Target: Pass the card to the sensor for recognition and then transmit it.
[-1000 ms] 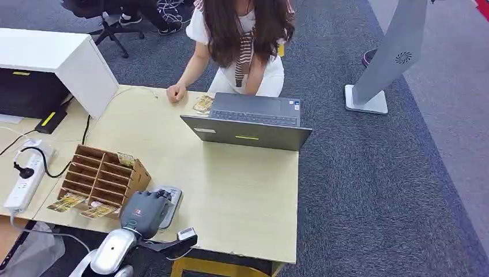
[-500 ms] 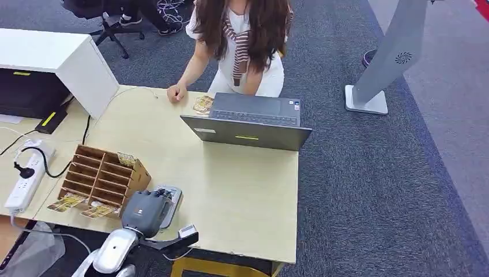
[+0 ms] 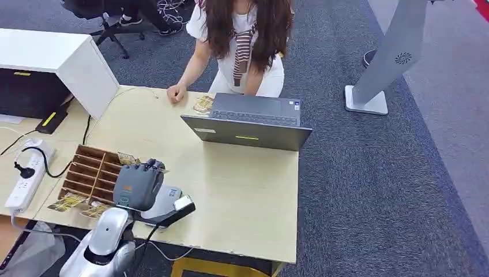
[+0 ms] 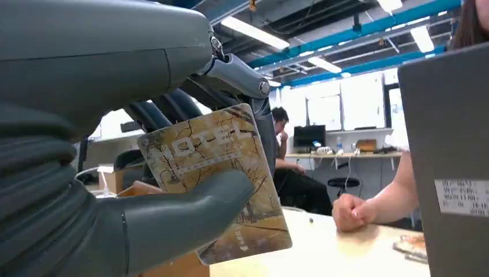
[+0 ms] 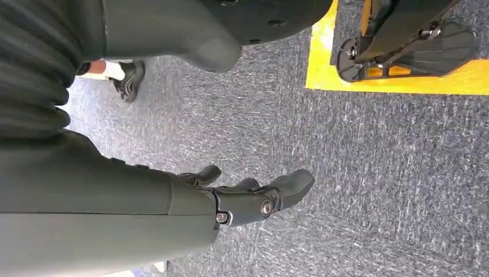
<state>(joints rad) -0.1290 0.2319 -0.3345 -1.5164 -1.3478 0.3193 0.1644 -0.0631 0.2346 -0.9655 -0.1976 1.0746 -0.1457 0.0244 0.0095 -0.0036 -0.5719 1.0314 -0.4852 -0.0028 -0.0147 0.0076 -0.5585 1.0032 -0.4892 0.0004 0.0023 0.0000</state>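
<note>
Gripping a tan, marbled hotel key card (image 4: 216, 179) between its thick grey thumb and darker fingers, the robot's left hand (image 3: 137, 184) hangs above the near left part of the pale wooden table (image 3: 242, 190), the card standing nearly upright in the wrist view. Just beneath and right of that hand sits the small grey card sensor (image 3: 164, 199), flat on the tabletop. Left of the hand is a brown cardboard slotted card holder (image 3: 95, 173), with a few more patterned cards (image 3: 81, 206) lying at its near edge. A white power strip (image 3: 26, 173) lies further left with a black plug in it. The right hand (image 5: 254, 199) hangs over grey carpet, holding nothing, its fingers loosely spread. Further back, toward the table's far right, stands a grey open laptop (image 3: 249, 122), its lid facing the robot. A person in a white top (image 3: 245, 52) sits behind it, one fist (image 3: 176, 92) resting on the far table edge beside another small stack of cards (image 3: 203, 104).
</note>
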